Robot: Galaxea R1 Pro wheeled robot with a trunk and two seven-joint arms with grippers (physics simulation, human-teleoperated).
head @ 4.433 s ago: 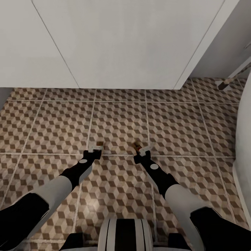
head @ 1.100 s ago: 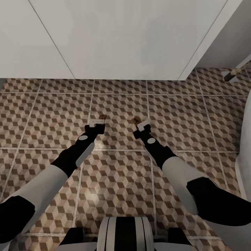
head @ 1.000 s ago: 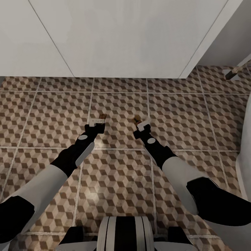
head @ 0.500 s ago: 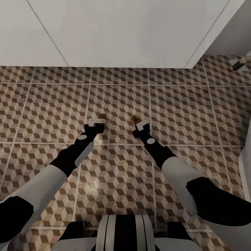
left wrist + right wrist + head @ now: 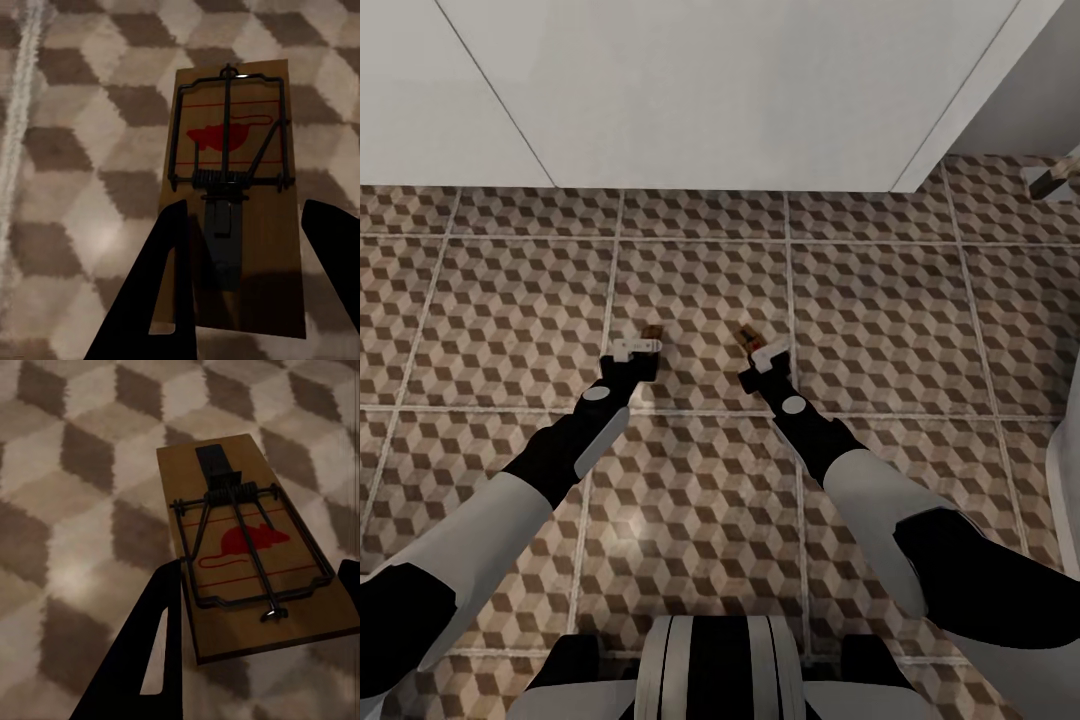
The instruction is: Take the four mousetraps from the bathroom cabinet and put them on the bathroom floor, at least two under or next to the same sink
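Observation:
Two mousetraps are in hand, low over the bathroom floor [image 5: 880,300] in front of the white vanity of the sink [image 5: 710,90]. My left gripper [image 5: 643,343] is shut on one mousetrap [image 5: 652,331]; the left wrist view shows this mousetrap [image 5: 232,150], a tan board with wire and a red mouse mark, between the left gripper's [image 5: 244,206] dark fingers. My right gripper [image 5: 757,352] is shut on the other mousetrap [image 5: 745,337], seen close as a mousetrap [image 5: 240,540] held by its long edges in the right gripper [image 5: 262,566]. The cabinet is in view.
The vanity front runs across the far side, about one tile row beyond the grippers. A white curved tub edge [image 5: 1068,480] stands at the right. A small brown-and-white object [image 5: 1055,180] lies at the far right by the grey wall.
The camera has shifted, so the vanity sits higher in the picture. Both grippers have kept their mousetraps, and the arms have barely moved in the last half second.

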